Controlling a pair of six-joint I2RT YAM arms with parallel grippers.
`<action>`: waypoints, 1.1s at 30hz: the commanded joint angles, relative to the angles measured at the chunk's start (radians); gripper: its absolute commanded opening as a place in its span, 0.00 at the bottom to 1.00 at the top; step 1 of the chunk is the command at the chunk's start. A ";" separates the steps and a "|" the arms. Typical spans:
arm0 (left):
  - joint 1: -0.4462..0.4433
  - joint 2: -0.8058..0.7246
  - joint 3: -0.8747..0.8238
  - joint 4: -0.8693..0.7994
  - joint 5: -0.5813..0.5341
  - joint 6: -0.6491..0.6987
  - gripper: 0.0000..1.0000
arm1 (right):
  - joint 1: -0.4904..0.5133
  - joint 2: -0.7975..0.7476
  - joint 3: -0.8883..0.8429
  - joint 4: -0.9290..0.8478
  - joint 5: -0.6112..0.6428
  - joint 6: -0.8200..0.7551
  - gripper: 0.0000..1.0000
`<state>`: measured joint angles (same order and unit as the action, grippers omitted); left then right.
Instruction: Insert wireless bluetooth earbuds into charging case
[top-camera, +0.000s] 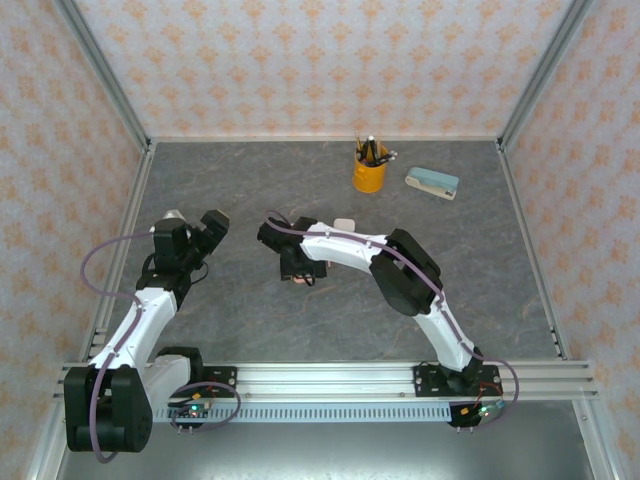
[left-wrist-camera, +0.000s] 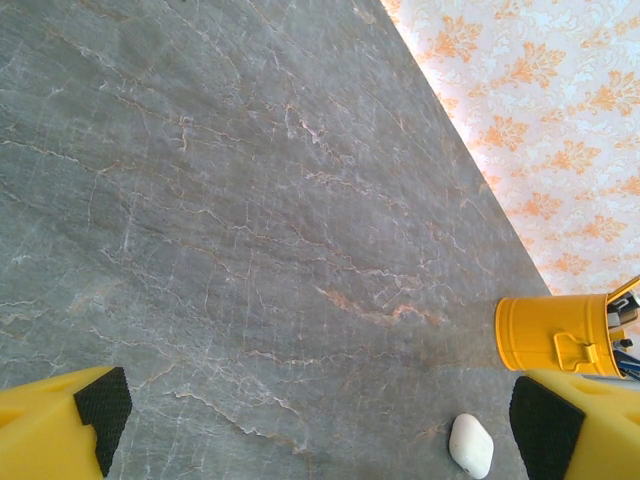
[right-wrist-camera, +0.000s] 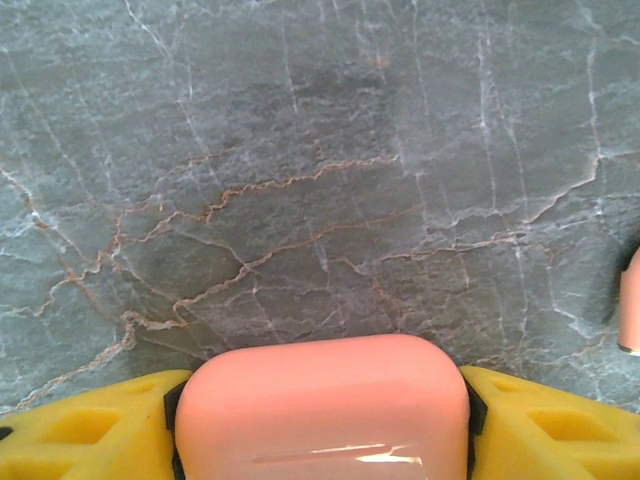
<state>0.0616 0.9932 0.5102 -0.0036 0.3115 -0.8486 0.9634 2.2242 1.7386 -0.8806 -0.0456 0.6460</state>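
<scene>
A salmon-pink charging case (right-wrist-camera: 320, 400) sits between the yellow fingers (right-wrist-camera: 80, 435) of my right gripper (right-wrist-camera: 320, 425). The black pads press against both of its sides, just above the grey table. From above, the right gripper (top-camera: 297, 268) points down mid-table with a bit of pink (top-camera: 300, 281) under it. A small salmon-pink piece (right-wrist-camera: 631, 315), perhaps an earbud, lies at the right edge, cut off by the frame. A white pebble-shaped case (left-wrist-camera: 471, 445) (top-camera: 344, 224) lies shut on the table. My left gripper (left-wrist-camera: 320, 425) (top-camera: 207, 232) hangs open at the left, holding nothing.
A yellow cup (top-camera: 369, 172) (left-wrist-camera: 555, 335) with pens stands at the back, with a teal and white stapler-like object (top-camera: 432, 183) to its right. Patterned walls close in the table on three sides.
</scene>
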 joint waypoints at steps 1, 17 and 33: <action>0.009 -0.017 0.031 0.004 0.018 -0.001 1.00 | -0.032 0.041 -0.048 -0.014 0.052 -0.003 0.63; -0.053 -0.027 -0.077 0.085 0.059 -0.019 1.00 | -0.065 -0.059 -0.025 0.032 0.051 0.067 0.58; -0.215 -0.042 -0.286 0.401 0.068 -0.039 1.00 | -0.157 -0.068 0.065 0.117 -0.015 0.162 0.58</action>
<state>-0.1349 0.9684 0.2390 0.2527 0.3630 -0.8902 0.8204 2.1960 1.7519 -0.7933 -0.0525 0.7708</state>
